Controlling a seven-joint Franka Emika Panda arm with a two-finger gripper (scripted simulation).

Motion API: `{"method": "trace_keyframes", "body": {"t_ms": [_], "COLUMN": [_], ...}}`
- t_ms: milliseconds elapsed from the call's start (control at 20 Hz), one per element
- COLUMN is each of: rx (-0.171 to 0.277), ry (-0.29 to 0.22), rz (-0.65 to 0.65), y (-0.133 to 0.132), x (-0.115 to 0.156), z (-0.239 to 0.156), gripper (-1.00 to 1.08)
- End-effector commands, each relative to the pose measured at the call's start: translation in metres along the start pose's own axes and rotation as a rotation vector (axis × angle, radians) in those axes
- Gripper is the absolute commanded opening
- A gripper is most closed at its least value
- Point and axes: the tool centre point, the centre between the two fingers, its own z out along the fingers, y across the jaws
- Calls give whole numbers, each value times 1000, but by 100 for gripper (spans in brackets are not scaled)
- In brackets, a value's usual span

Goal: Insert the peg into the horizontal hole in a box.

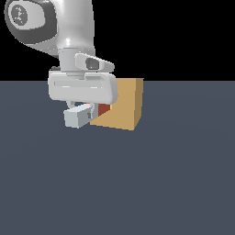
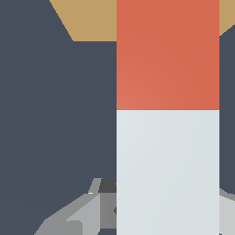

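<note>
The pale grey-white end of the long square peg [image 1: 76, 117] sits nearest, clamped in the white two-fingered gripper [image 1: 85, 111]. Its red-orange tip reaches the near face of the plain tan cube box [image 1: 125, 103] just beyond, on the dark grey floor [image 1: 137, 183].

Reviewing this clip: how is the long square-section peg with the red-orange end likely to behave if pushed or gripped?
The long square-section peg with the red-orange end looks straight with flat faces, so it is probably stiff and unlikely to roll. The gripper appears to hold its pale end, so the flat sides likely seat squarely, though a nudge against the tan cube box might skew it.
</note>
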Motion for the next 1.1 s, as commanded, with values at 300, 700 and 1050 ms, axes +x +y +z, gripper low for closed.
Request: {"method": "trace_keyframes", "body": {"t_ms": [300,700,1050], "rx": [-4,-6,-6], "ry": [3,3,3], "rz": [-1,-1,-1], "y": [0,0,2], "x": [48,100,107], "z": [-2,-3,-3], "gripper": [-100,-100,-100]}}
